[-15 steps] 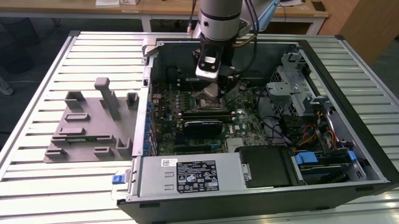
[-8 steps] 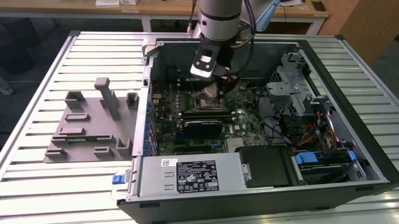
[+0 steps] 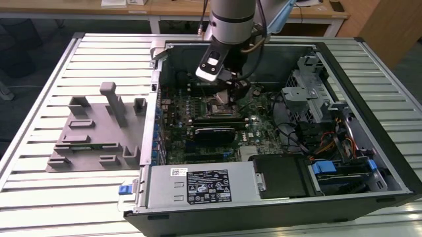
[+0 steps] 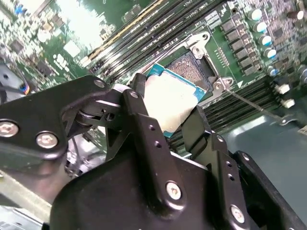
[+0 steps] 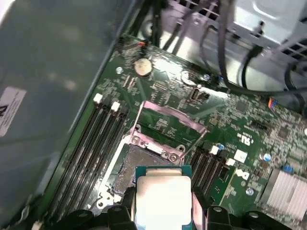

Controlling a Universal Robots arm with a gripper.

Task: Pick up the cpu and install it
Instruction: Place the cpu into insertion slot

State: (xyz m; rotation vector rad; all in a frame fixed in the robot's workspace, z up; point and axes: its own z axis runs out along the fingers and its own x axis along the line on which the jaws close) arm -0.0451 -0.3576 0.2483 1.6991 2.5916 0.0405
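Observation:
The cpu (image 4: 170, 98) is a small square chip with a pale silver top and a blue-green rim. It hangs between the two black fingers (image 4: 144, 120) of my gripper (image 4: 168, 103), which is shut on its opposite edges. The cpu (image 5: 163, 196) hovers partly over the open socket (image 5: 144, 160) on the green motherboard, offset toward one side of it. The socket's metal load frame (image 5: 168, 120) is flipped up. In the exterior view, my gripper (image 3: 228, 91) reaches down into the open computer case, just above the socket (image 3: 221, 106).
Memory slots (image 4: 144, 28) run beside the socket. A black heatsink block (image 3: 214, 133), the power supply (image 3: 197, 185), a drive cage (image 3: 310, 91) and loose cables (image 5: 225, 52) crowd the case. A grey fixture plate (image 3: 92, 133) lies on the slatted table at the exterior view's left.

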